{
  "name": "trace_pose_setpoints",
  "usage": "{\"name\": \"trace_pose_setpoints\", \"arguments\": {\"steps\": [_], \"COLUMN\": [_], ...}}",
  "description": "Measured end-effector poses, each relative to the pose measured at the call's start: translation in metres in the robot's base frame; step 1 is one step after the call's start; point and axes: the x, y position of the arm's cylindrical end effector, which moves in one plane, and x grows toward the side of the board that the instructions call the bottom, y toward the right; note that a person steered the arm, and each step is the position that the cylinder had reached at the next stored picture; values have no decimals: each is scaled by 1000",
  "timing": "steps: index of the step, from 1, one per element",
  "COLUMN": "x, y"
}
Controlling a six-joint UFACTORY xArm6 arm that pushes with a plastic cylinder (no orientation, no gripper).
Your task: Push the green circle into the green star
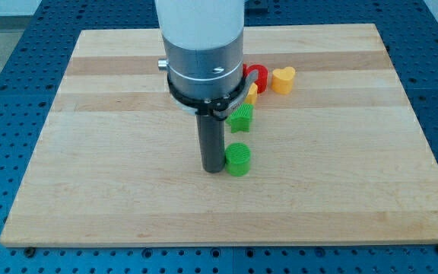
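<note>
The green circle (239, 159) lies on the wooden board (112, 183) a little below the middle. My tip (213, 168) stands right against the circle's left side. The green star (240, 118) lies just above the circle, toward the view's top, with a small gap between them. The arm's body hides the star's upper left part.
A red curved block (258, 74), a small yellow block (252, 93) and a yellow heart (283, 80) lie above the star toward the view's top. The arm's wide grey body (204, 53) covers the board's top middle. The board sits on a blue perforated table.
</note>
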Motion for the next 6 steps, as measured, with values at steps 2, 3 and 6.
{"name": "trace_pose_setpoints", "arguments": {"steps": [2, 3, 6], "x": [42, 66, 45], "y": [-16, 4, 44]}}
